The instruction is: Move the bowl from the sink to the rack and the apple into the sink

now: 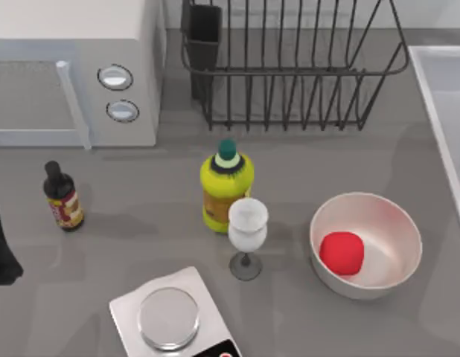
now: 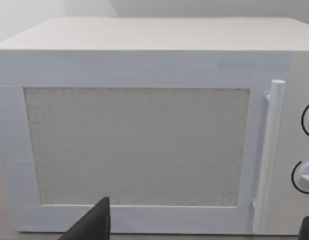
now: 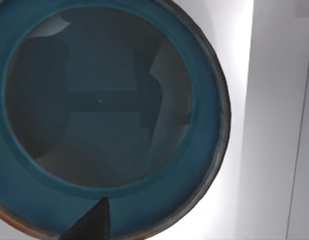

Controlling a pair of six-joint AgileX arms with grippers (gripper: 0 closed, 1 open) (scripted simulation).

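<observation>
Apple [image 1: 342,252] inside white bowl [image 1: 379,223], left of sink [image 1: 438,97]; rack [image 1: 289,74] beyond. Right jaws just above teal bowl [image 3: 204,150] in sink, state cannot tell. Left arm [image 1: 1,245] parked facing microwave [image 2: 144,125], jaws unclear.

The bowl [image 3: 109,120], teal-blue with a thin reddish-brown rim, sits upright in the sink [image 3: 274,125], a pale basin at the top view's right edge. The black wire rack [image 1: 289,67] stands at upper centre, its square cup at its left corner. The red apple [image 1: 342,251] lies inside a white bowl [image 1: 390,223] at lower right.
</observation>
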